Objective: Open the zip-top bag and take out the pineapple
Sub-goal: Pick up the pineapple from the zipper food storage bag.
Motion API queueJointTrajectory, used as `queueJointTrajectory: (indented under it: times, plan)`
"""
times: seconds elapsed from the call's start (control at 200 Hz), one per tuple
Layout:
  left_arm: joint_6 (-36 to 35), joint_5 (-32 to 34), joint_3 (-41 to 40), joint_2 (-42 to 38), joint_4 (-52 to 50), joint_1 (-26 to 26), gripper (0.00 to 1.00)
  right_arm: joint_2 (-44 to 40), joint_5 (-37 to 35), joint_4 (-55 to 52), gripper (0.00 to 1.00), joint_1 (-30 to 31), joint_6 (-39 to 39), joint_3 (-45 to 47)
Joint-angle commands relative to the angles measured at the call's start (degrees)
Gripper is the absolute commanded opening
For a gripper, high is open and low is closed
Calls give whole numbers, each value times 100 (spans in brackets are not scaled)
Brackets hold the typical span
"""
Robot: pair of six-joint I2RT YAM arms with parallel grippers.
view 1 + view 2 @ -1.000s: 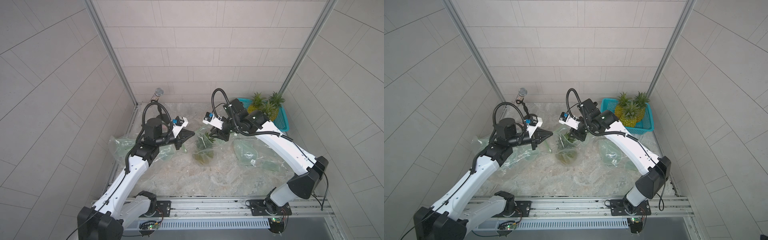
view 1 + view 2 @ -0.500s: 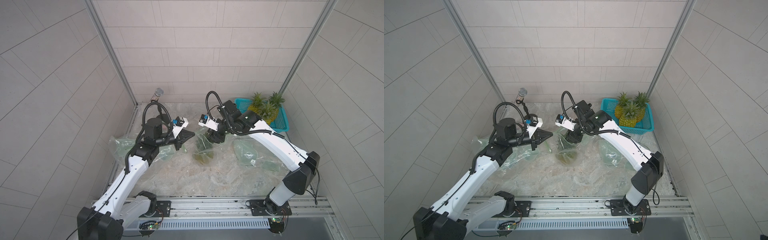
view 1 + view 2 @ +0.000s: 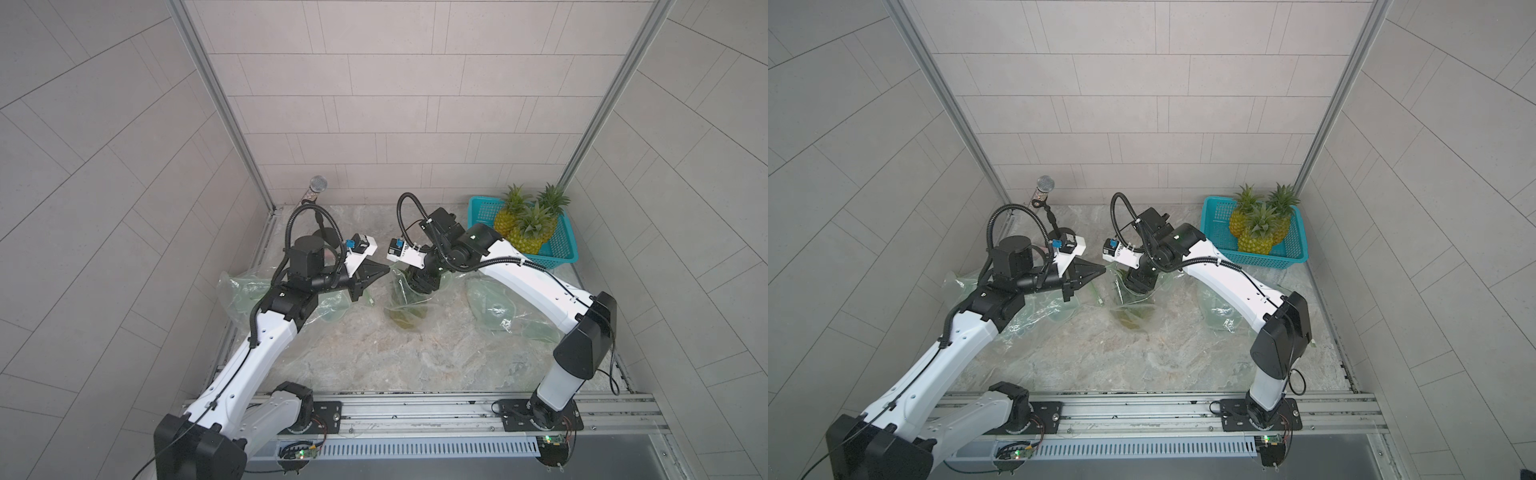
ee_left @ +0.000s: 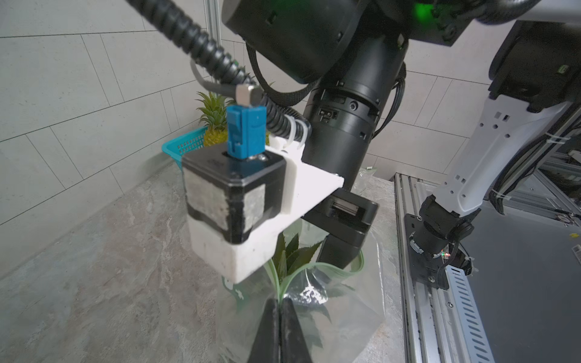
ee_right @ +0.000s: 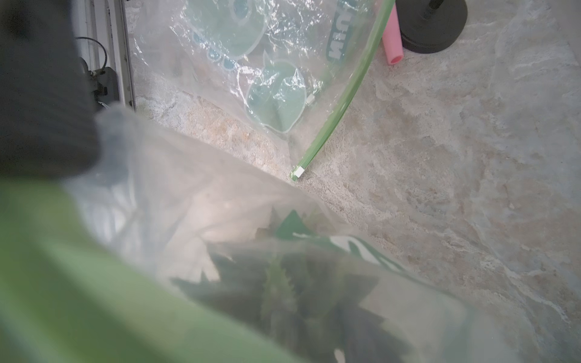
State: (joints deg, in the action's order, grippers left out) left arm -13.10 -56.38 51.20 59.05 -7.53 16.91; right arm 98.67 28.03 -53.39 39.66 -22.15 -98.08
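The pineapple (image 3: 409, 322) lies in the zip-top bag (image 3: 395, 287); the basket (image 3: 483, 212) stands behind, rightward.

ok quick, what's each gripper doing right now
left gripper: shut on the zip-top bag, at its green zip edge
right gripper: at the bag mouth, cannot tell

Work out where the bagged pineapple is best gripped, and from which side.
Probably the pineapple's crown, from above through the zip-top bag's open mouth: the leaves point up at the opening, the body sits deep in plastic, and the left gripper pinches the rim.
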Motion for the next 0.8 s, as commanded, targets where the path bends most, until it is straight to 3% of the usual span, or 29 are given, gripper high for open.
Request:
queueJointTrajectory:
  times: [0.0, 0.165, 0.27, 0.325, 0.475, 0.495, 0.565, 0.62, 0.71, 0.791]
  plan:
    - [-183, -110, 206, -92, -40, 23, 0, 116, -143, -174, 60, 55, 25, 155]
    - [-218, -68, 215, -105, -82, 22, 0, 65, -288, -64, 60, 69, 64, 437]
    - [-232, -25, 219, -134, -95, 15, 0, 22, -320, 11, 53, 82, 79, 568]
    - [-242, -23, 215, -130, -104, 15, 0, -2, -286, 28, 43, 77, 79, 595]
    - [-237, -47, 215, -148, -103, 3, 0, -192, -254, 124, 3, 76, 132, 571]
    - [-229, -42, 223, -156, -93, 2, 3, -224, -247, 145, 0, 74, 141, 571]
    - [-112, 33, 203, -185, 20, -19, 22, -368, -243, 289, 0, 62, 213, 614]
    - [143, 204, 136, -222, 251, -58, 32, -510, -226, 461, 0, 52, 289, 686]
    - [719, 514, -21, -321, 831, -154, 37, -814, -220, 845, 0, 1, 533, 898]
    - [1352, 1189, -101, -404, 1178, -198, 40, -1144, -234, 1314, 0, -68, 770, 1162]
